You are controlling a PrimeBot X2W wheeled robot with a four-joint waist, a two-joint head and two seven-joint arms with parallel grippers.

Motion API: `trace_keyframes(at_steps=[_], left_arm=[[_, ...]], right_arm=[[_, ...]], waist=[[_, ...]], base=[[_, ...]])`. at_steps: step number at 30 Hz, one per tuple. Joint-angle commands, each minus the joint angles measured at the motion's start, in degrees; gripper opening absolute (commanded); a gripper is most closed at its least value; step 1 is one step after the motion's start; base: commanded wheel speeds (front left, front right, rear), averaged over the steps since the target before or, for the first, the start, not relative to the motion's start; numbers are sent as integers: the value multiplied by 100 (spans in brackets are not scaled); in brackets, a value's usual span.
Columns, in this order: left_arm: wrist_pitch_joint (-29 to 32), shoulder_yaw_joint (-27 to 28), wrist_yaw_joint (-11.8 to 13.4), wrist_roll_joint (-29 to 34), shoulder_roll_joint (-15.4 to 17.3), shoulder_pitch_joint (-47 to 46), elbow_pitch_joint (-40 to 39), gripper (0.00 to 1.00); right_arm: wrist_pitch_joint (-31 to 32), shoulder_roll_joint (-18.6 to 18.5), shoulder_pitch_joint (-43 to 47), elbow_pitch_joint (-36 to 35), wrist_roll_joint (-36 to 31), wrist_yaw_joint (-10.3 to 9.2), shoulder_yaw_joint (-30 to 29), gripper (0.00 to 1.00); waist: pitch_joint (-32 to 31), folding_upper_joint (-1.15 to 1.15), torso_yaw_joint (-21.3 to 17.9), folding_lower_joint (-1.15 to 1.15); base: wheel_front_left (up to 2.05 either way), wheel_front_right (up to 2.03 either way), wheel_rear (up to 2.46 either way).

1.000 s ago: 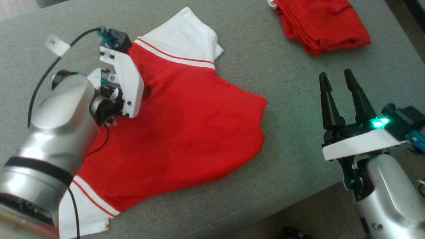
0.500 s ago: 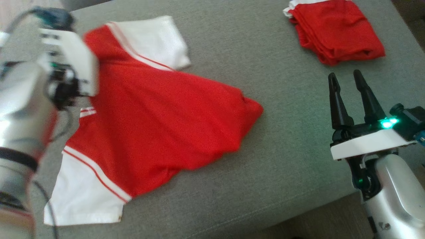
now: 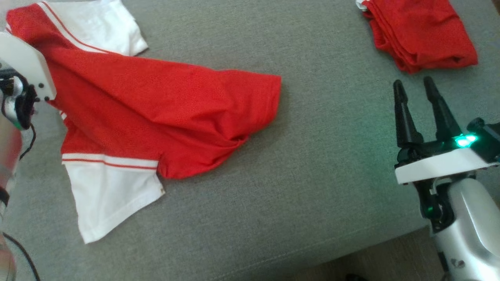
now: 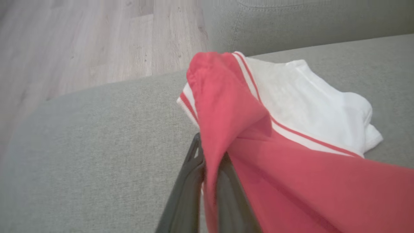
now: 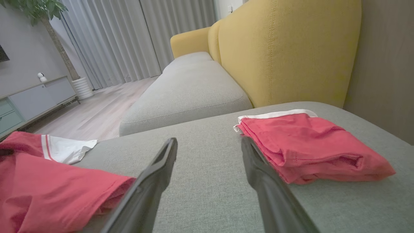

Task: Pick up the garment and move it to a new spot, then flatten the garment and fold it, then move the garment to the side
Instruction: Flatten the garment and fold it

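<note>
Dragged leftward since a second ago, the shirt (image 3: 156, 105) now lies stretched across the left part of the grey sofa seat (image 3: 312, 175), and the camera has also swung a little. At the far left, the left fingers (image 4: 189, 187) are pressed together on a fold of red cloth near the striped shoulder seam, and that pinched part rises off the cushion while the body and the near white sleeve (image 3: 113, 195) trail flat behind it. It looks like thin, light, limp knit: it should drape and bunch rather than hold a shape, slide easily on the upholstery, and stretch if pulled from one point, so shoulder seams or hem corners are probably the better holds for spreading it. Left of the grip the cushion lies open, with wooden floor (image 4: 81, 48) beyond, so room remains that way. The middle of the seat is open grey fabric, good for flattening. Farther right, a folded red pile (image 3: 422, 35) sits at the back, and the right fingers (image 3: 405, 117) stand spread and empty near the front edge.
</note>
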Motion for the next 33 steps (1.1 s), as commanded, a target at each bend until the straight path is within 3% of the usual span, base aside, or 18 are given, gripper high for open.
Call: trace_keyframes(at_steps=[1, 9, 12, 16, 21, 26, 30, 33], left_arm=[[-186, 188, 11, -37, 253, -335, -33, 98], [-661, 48, -381, -6, -118, -285, -61, 100], [-1142, 6, -539, 16, -308, -182, -297, 100], [-1911, -14, -522, 42, -494, 246, -764, 100], [-2398, 175, -58, 204, -435, 1092, -1931, 100], [-2414, 1053, 736, 706, -316, 2729, -4234, 100], [-2415, 1766, 1163, 1257, -528, 4164, -5717, 100], [-2415, 2103, 1255, 1658, -850, 4925, -6360, 100]], right_arm=[[19, -141, -108, -176, -34, 39, 35, 100], [94, -133, -5, -101, -33, 39, 156, 100], [145, -142, 122, -57, -10, 39, 192, 100], [186, -139, 327, 4, -2, 39, 169, 100], [160, -102, 558, 28, -35, 39, 91, 100], [155, -46, 760, 11, -64, 39, 66, 100], [196, -14, 885, 18, -50, 39, 105, 100], [234, -26, 967, 40, -32, 39, 107, 100]], waist=[[-35, 0, 70, 0], [-439, 0, 504, 0], [-671, 0, 755, 0], [-940, 0, 1081, 0], [-1147, 0, 1396, 0], [-1238, 0, 1545, 0], [-1286, 0, 1581, 0], [-1296, 0, 1636, 0]], base=[[0, 0, 0], [0, 0, 0], [0, 0, 0], [0, 0, 0], [0, 0, 0], [0, 0, 0], [0, 0, 0], [0, 0, 0]])
